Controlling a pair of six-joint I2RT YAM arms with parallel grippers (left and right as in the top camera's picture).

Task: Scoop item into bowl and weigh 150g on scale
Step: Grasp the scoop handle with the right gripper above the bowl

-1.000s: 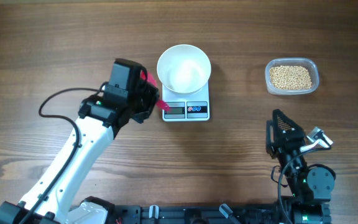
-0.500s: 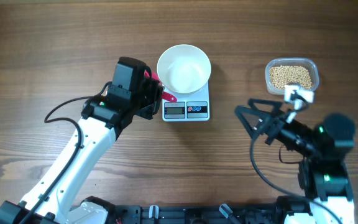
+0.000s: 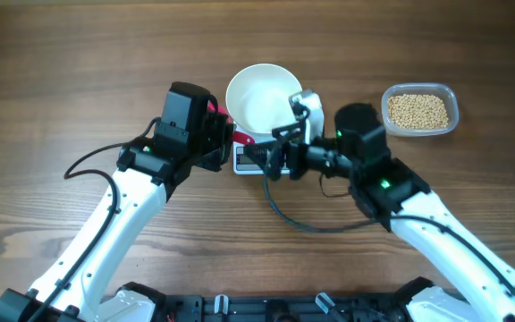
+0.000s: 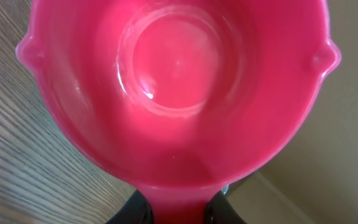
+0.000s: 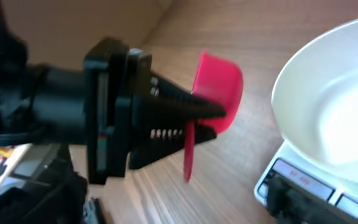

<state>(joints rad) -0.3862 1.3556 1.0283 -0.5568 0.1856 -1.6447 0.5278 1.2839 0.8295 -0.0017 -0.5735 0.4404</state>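
From where I stand, the left gripper (image 5: 207,115) is clenched on the flat handle of a bright pink plastic scoop (image 4: 179,93), whose cup is empty and hangs just beside the left rim of the round white bowl (image 3: 265,98); the bowl is empty too and sits on the small white digital scale (image 5: 294,168). The right gripper (image 3: 262,159) reaches across above the scale front with its jaws spread wide and nothing in them, pointing at the scoop; I take this for a handover. To do it well, I would bring the open jaws onto a free stretch of the handle, square to it, and close firmly before the left hand lets go, keeping the cup level. The small tan-yellow beans (image 3: 418,109) all lie in a clear rounded plastic container (image 3: 385,112) at the far right of the brown wooden table (image 3: 61,72), well apart from the bowl. The two arms crowd the bowl closely; a nudge could shift it on the scale, and the right arm's black cable (image 3: 293,219) loops low over the table near the scale.
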